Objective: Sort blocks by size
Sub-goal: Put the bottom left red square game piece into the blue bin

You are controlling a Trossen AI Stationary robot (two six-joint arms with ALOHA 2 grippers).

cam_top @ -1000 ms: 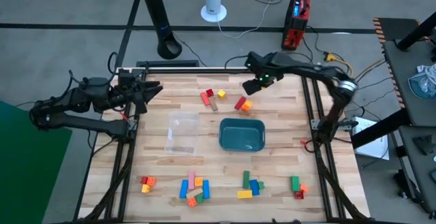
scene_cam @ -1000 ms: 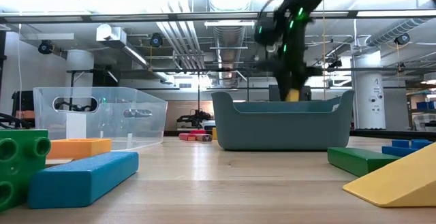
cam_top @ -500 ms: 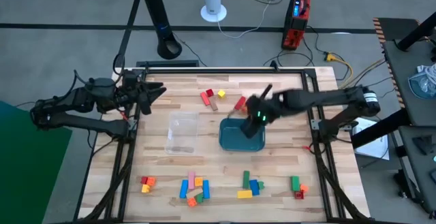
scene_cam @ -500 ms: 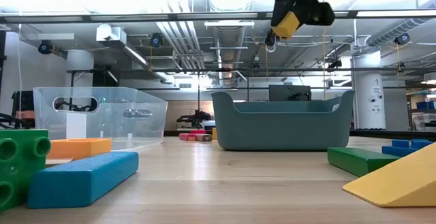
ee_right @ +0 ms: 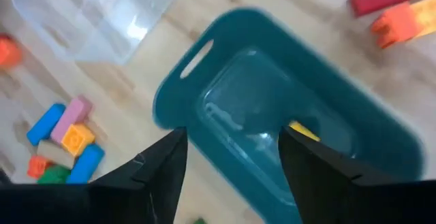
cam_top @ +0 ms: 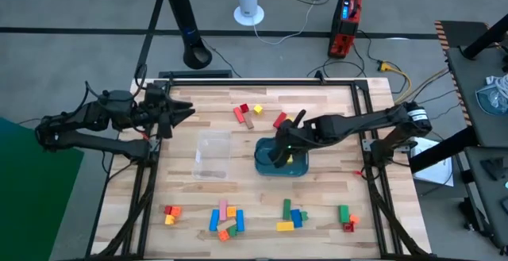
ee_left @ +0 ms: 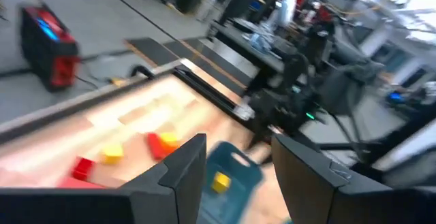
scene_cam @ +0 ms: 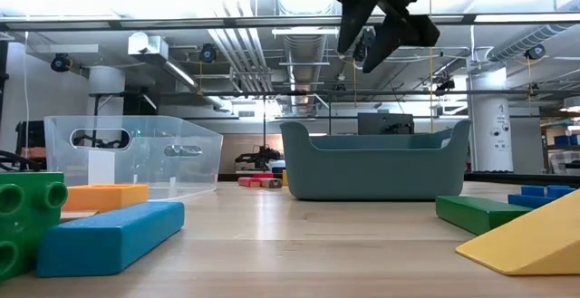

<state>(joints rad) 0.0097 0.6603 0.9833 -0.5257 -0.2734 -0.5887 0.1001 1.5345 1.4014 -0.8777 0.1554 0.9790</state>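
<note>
The right gripper (cam_top: 279,151) hangs over the teal tray (cam_top: 265,166) with its fingers apart and empty; a yellow block (ee_right: 304,131) lies inside the tray. Pulling away low, the fingers could catch the tray's rim and drag it. The left gripper (cam_top: 176,110) waits, fingers apart, at the far left edge. Other blocks (cam_top: 225,218) lie scattered near and far.

No readable text, labels, brands or numbers anywhere. Blocks (cam_top: 228,218), tray (cam_top: 265,164) and container (cam_top: 213,155) are unmarked. Room signage too blurred to read.
</note>
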